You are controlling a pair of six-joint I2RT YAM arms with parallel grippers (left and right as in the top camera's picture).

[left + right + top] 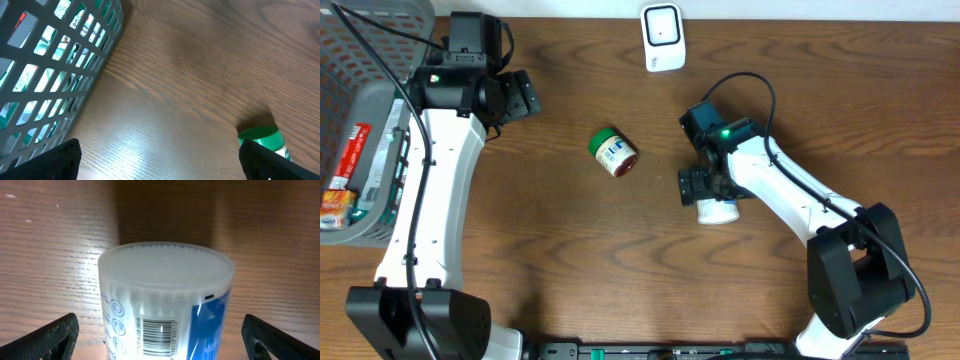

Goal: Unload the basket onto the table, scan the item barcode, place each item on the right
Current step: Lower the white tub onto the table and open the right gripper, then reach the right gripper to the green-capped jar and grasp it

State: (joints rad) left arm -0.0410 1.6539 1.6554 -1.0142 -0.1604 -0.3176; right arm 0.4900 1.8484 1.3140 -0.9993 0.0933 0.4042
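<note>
Your white tub, with its ribbed translucent lid, blue label and barcode toward the wrist camera, sits in front of the scanner and slightly right of it. Your right pincer is spread wide around it, neither finger touching. Your left pincer gapes empty, well left of the scanner, and bare counter runs from scanner to tub.

The white tub is mostly hidden under the right gripper from overhead and cut off below in the right wrist view, its barcode digits too small to read, while the left wrist view crops the green-lidded jar and the basket.
</note>
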